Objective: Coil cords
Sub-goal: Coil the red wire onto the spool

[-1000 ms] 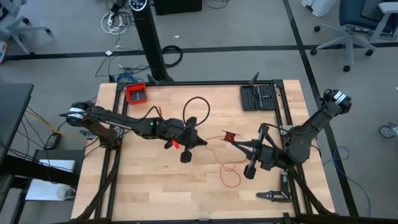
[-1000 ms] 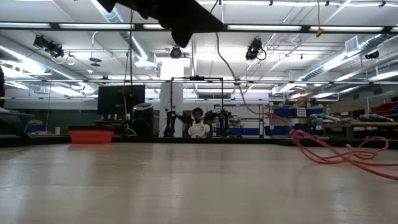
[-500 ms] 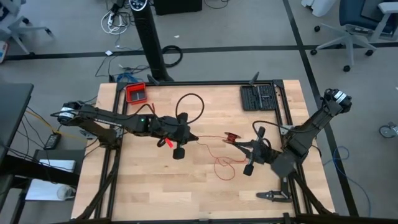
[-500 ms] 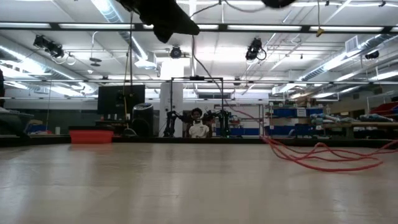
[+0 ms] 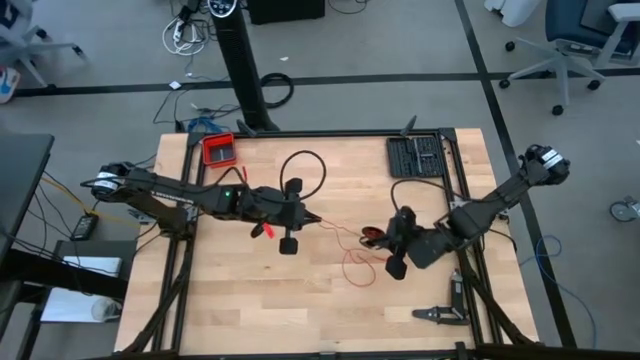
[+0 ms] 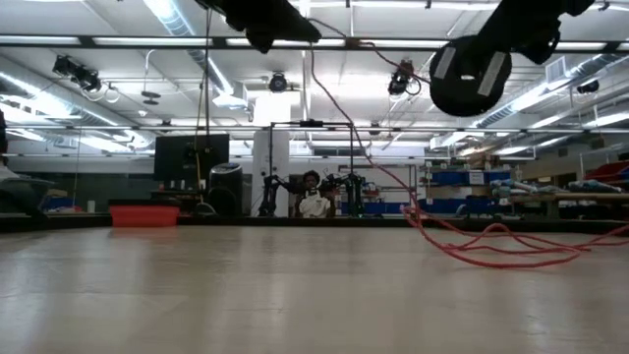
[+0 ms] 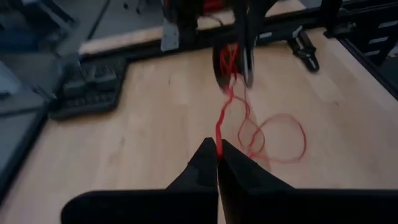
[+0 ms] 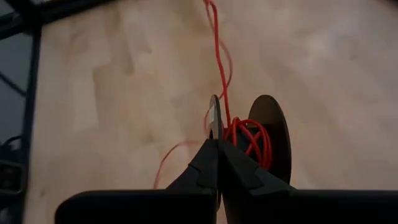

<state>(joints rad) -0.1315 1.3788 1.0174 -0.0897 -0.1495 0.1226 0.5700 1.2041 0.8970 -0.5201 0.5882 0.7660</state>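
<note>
The cord is a thin red wire. Part of it is wound on a small black spool (image 8: 252, 140) and the rest trails in loose loops (image 5: 355, 265) on the wooden table (image 5: 250, 300). My left gripper (image 7: 217, 150) is shut on the cord's free stretch at mid table (image 5: 305, 218). My right gripper (image 8: 217, 148) is shut on the spool, right of centre (image 5: 382, 240). In the low view the spool's disc (image 6: 470, 71) hangs high and the cord (image 6: 359, 138) sags from above to the table. My left gripper pinches a single strand of the red cord (image 7: 219, 134) between its two fingertips, coming nearly level from the table's left. The cord runs on, slack and wavy, toward the spool, clear of the table at the fingers. My right gripper pinches the rim of one thin flange of the spool (image 8: 214, 121) between its two fingers, right beside the wound red cord. The fingers slant down from the table's right. The spool is lifted clear of the table, and the cord (image 8: 217, 56) leaves it toward my left gripper.
A red tray (image 5: 218, 150) sits at the far left corner and a black tool case (image 5: 415, 156) at the far right. A dark hand tool (image 5: 438, 313) lies near the front right edge. A black cable loop (image 5: 305, 168) rises from my left arm. The near left boards lie bare.
My right gripper has come down and rolled its wrist, swinging the spool round and a little toward the table's near edge. My left gripper has drawn slightly toward the left edge and up. The loose red loops on the table have slid toward the centre.
</note>
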